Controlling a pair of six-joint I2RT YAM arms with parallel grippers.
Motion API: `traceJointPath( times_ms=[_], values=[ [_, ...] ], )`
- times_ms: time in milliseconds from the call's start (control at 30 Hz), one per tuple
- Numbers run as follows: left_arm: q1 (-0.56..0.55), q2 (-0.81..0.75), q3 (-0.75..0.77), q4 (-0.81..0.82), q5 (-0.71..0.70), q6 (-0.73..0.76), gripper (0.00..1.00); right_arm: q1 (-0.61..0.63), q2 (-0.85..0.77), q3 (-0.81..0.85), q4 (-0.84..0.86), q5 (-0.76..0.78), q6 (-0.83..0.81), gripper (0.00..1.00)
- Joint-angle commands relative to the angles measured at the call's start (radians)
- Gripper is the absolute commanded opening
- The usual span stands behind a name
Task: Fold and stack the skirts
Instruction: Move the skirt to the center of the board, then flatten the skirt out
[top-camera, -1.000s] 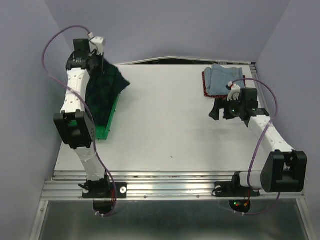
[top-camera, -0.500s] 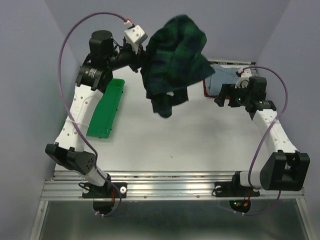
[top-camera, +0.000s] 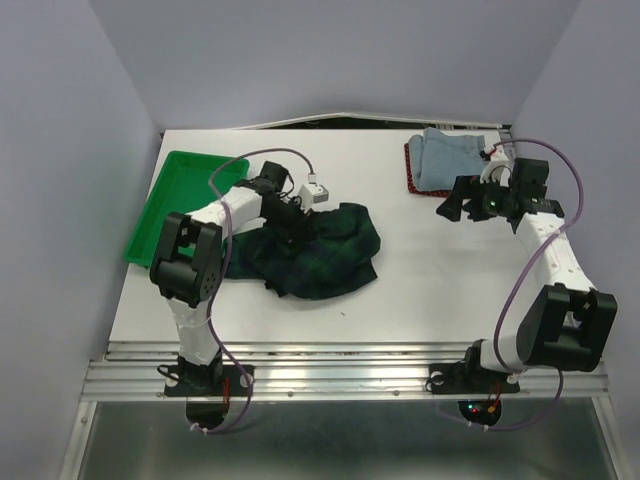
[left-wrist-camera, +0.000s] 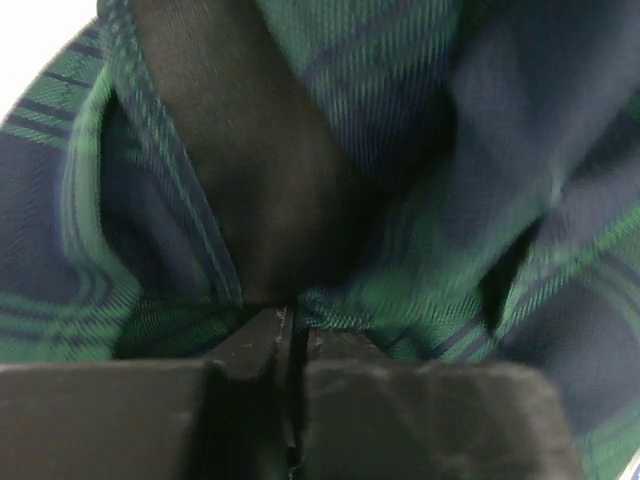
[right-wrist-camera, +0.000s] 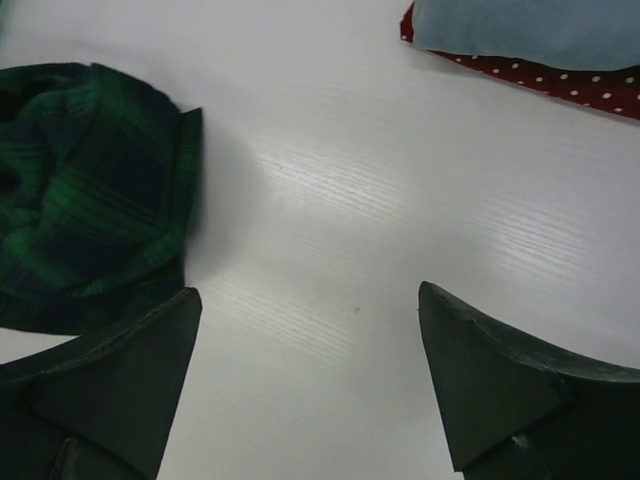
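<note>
L gripper (left-wrist-camera: 290, 335) pinched on plaid skirt (top-camera: 320, 255); R gripper (right-wrist-camera: 307, 295) spread wide.
White table (top-camera: 420, 290) shows between R fingers; plaid hem left of them, denim skirt (right-wrist-camera: 530, 30) ahead-right. Lilac walls (top-camera: 60, 150).

Open table (top-camera: 420, 270) btwn plaid skirt (top-camera: 320, 255) & folded stack (top-camera: 450, 158); tray (top-camera: 168, 205) at left edge.

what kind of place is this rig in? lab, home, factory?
Probably a lab robot cell: plain walls box in a white table, the left arm and right arm are bolted to a metal rail, with a plaid skirt and tray as props.
</note>
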Motion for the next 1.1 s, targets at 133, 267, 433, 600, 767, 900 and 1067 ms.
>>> traceJointPath(
  times_ms=[133, 267, 433, 600, 767, 900, 1067],
  values=[
    [0.032, -0.18, 0.183, 0.023, -0.216, -0.128, 0.71, 0.055, 0.024, -0.009, -0.071, -0.185, -0.101, 0.86],
    [0.104, -0.201, 0.18, -0.008, -0.276, -0.156, 0.72, 0.156, 0.009, -0.033, -0.122, -0.138, -0.173, 0.81],
    [0.227, -0.15, 0.147, -0.026, -0.273, -0.194, 0.67, 0.345, -0.016, -0.078, -0.154, -0.057, -0.261, 0.79],
    [0.29, -0.066, 0.144, -0.021, -0.386, -0.228, 0.64, 0.51, -0.027, -0.141, -0.131, 0.072, -0.287, 0.75],
    [0.321, -0.004, 0.16, 0.008, -0.537, -0.274, 0.6, 0.679, -0.019, -0.181, -0.052, 0.198, -0.291, 0.73],
    [0.35, 0.062, 0.225, -0.006, -0.591, -0.285, 0.59, 0.785, -0.014, -0.243, 0.042, 0.256, -0.307, 0.74],
    [0.364, 0.03, 0.236, 0.006, -0.531, -0.234, 0.63, 0.863, -0.01, -0.303, 0.177, 0.336, -0.367, 0.8]
  ],
)
